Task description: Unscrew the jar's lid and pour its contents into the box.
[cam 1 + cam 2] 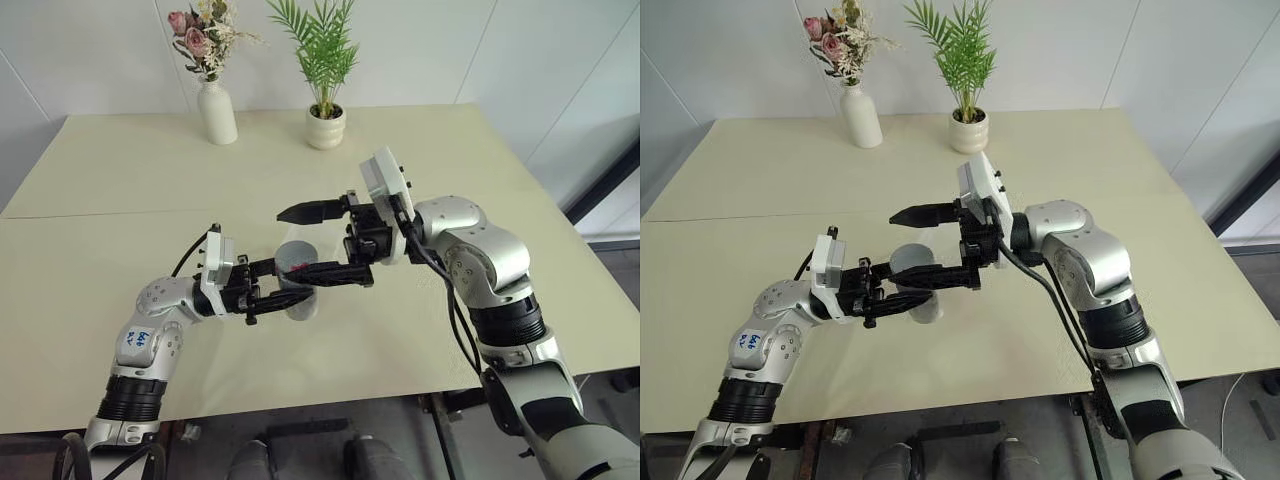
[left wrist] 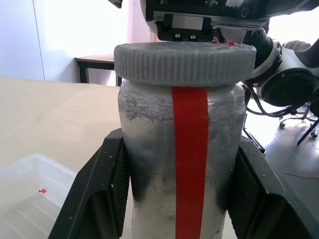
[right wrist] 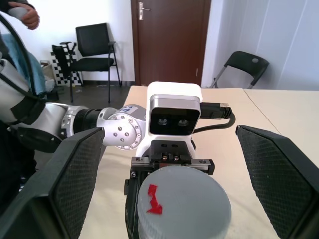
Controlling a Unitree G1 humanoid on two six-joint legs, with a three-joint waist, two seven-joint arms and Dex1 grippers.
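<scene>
Above the tabletop, my left end effector (image 2: 174,194) clamps the jar (image 2: 149,184), lid (image 2: 184,62) still on. My right end effector (image 3: 172,174) stands wide open, fingers either side of the lid, apart from it.

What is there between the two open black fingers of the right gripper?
In the right wrist view, the round silver-grey screw lid with a red mark sits between the right gripper's spread fingers, untouched, with bare gaps on both sides.
</scene>
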